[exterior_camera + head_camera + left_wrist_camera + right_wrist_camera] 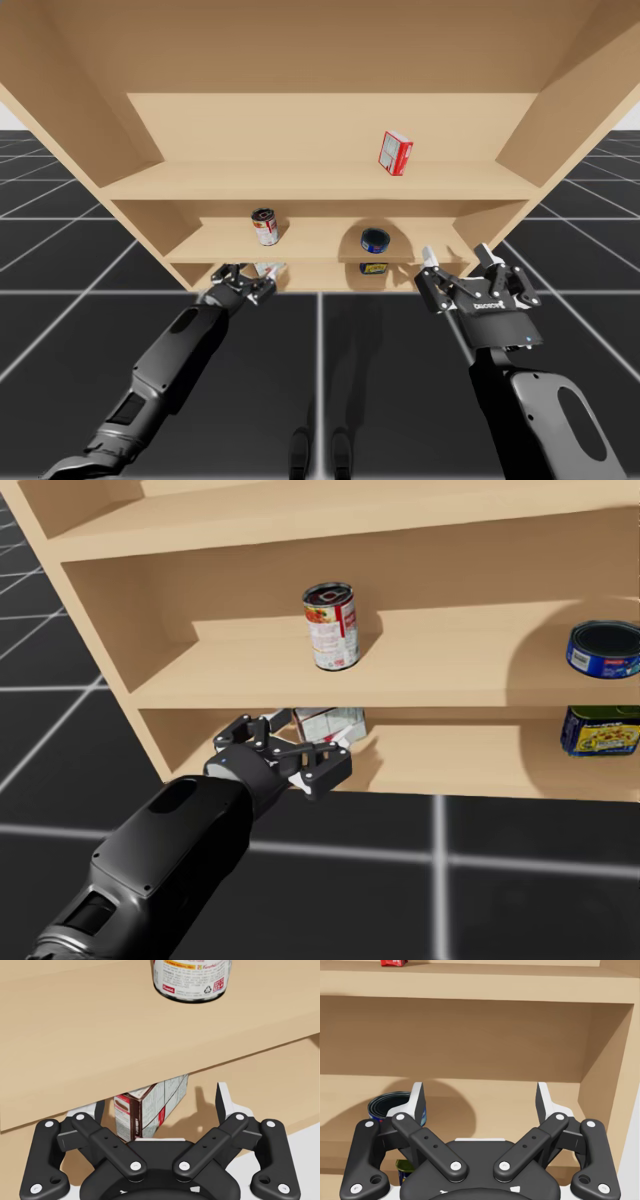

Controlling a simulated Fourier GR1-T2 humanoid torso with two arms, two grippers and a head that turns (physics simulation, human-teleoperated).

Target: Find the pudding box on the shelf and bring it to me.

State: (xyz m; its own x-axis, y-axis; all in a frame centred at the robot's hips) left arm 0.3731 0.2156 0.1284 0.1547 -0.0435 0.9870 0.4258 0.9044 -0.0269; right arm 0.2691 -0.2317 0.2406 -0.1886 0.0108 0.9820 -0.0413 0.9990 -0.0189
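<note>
The pudding box [150, 1110] is brown and white and stands on the bottom shelf board, under the red-and-white can [192, 980]. It lies just ahead of my left gripper [155, 1107], in line with the gap between the open fingers, which do not touch it. From above, the pudding box [268, 268] peeks out past the left gripper [255, 275] at the shelf's lower left. The head view has the pudding box [325, 723] right behind the left gripper [312, 735]. My right gripper [457, 254] hangs open before the shelf's right side, holding nothing.
The wooden shelf [300, 180] has three boards. A red box [395, 152] stands on the top one. A red-and-white can [265, 227] and a flat blue can [375, 239] sit on the middle one. A yellow-and-blue can [374, 268] is on the bottom board.
</note>
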